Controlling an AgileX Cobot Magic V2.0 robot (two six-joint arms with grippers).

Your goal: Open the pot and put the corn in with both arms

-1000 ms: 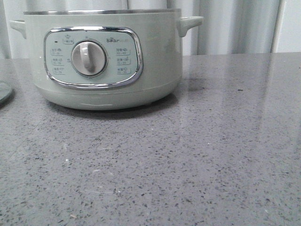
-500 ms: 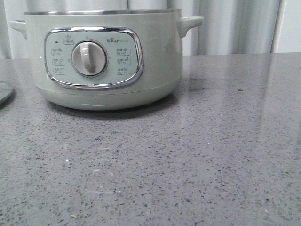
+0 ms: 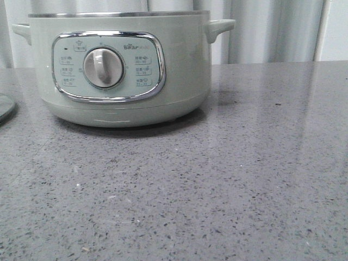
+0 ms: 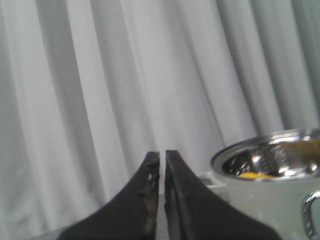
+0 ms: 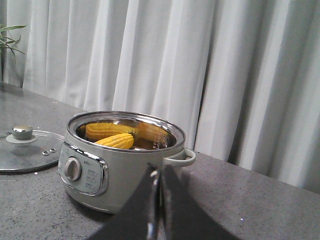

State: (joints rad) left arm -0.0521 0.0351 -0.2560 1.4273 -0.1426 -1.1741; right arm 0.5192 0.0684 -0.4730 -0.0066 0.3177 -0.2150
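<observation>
The pale grey-green pot [image 3: 119, 70] stands open on the grey counter, its dial facing the front view. In the right wrist view the pot [image 5: 125, 165] holds two yellow corn pieces [image 5: 116, 141], with their reflection on the steel wall behind it. In the left wrist view the pot's steel rim [image 4: 270, 160] shows with a sliver of yellow corn [image 4: 255, 175] inside. My left gripper [image 4: 162, 156] is shut and empty, raised beside the pot. My right gripper [image 5: 159, 172] is shut and empty, back from the pot. Neither gripper shows in the front view.
A glass lid [image 5: 25, 150] with a metal knob lies flat on the counter beside the pot; its edge shows in the front view [image 3: 4, 106]. White curtains [image 5: 200, 65] hang behind the counter. A plant's leaves [image 5: 7, 37] show far off.
</observation>
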